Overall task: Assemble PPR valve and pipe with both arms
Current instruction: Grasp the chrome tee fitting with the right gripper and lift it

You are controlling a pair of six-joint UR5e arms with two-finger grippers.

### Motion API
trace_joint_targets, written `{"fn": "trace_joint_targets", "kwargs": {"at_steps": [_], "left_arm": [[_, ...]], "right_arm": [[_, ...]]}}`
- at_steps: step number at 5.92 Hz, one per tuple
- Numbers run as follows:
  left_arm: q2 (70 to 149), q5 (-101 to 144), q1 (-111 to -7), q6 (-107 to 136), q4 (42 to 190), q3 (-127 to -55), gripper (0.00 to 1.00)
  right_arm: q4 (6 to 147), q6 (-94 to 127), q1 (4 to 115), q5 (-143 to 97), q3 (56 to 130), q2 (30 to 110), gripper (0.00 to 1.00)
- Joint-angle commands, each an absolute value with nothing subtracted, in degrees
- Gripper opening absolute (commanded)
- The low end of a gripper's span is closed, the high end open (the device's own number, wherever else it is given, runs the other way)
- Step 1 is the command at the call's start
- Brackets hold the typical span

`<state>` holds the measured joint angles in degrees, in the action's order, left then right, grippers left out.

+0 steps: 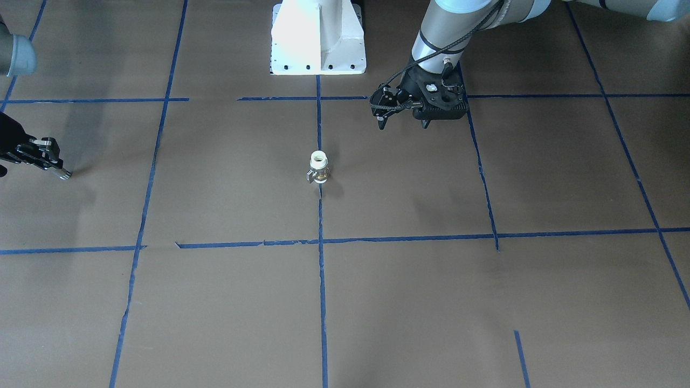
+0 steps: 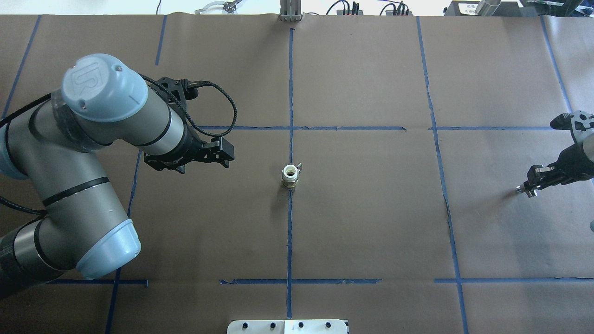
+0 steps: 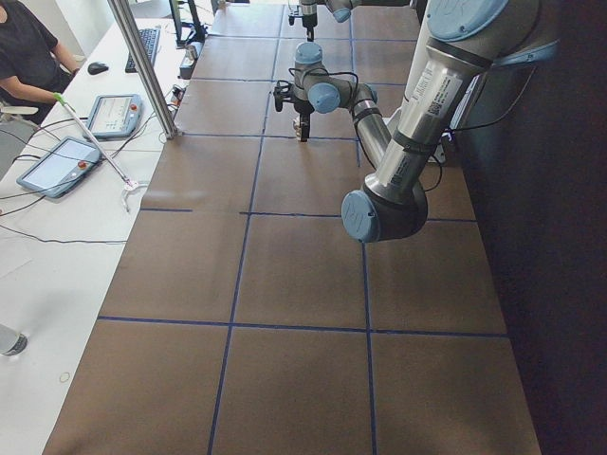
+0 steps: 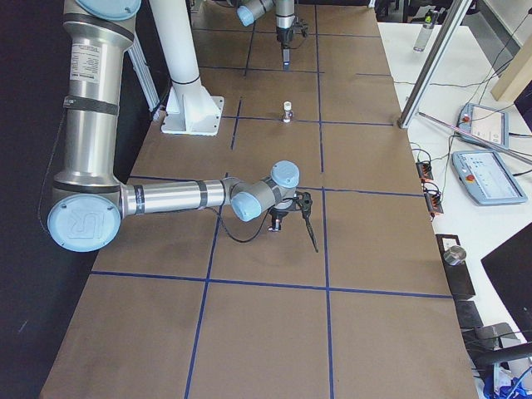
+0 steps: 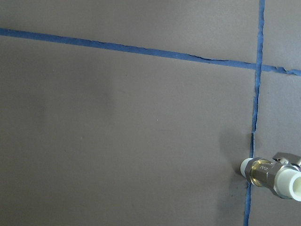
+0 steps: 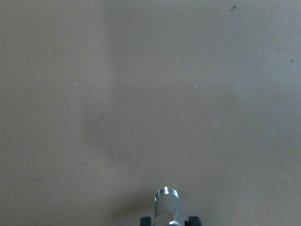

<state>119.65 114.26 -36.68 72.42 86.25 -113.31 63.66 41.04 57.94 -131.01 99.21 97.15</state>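
The PPR valve [image 1: 319,167] stands upright on the brown table's middle tape line, white end up, lever to one side. It also shows in the overhead view [image 2: 289,176] and low right in the left wrist view [image 5: 273,173]. My left gripper [image 1: 403,123] is open and empty, hovering above the table beside the valve. My right gripper [image 1: 47,157] is far off at the table's side, shut on the silver pipe [image 1: 63,173], which sticks out of the fingers [image 2: 521,189] [image 6: 168,207].
The white pedestal [image 1: 318,37] stands at the robot's side of the table. Blue tape lines [image 1: 321,280] divide the brown surface into squares. A side bench with tablets [image 4: 486,170] and a metal post [image 4: 428,62] runs along the far edge.
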Motion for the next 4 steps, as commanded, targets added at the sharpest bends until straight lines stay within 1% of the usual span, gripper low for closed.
{"fn": "trace_joint_targets", "kwargs": {"at_steps": [1,2,3,4], "left_arm": [[119.1,114.34,-37.17,72.33,86.31,-114.68,1.0],[116.57,114.26,-37.26,72.25,86.31,-116.35,1.0],[116.02,114.26,-37.7,70.85,86.31,-116.63,1.0],[113.23,114.34,-38.49,67.45,86.31,-117.5,1.0]], "right_arm": [[68.42,41.22,59.23,-131.39,108.65,97.47,0.0],[77.86,45.83,58.89,-130.87,115.94,94.6,0.0],[78.65,55.54,55.41,-130.78,118.02,90.48,0.0],[79.1,65.64,51.46,-129.74,117.95,83.39,0.0]]}}
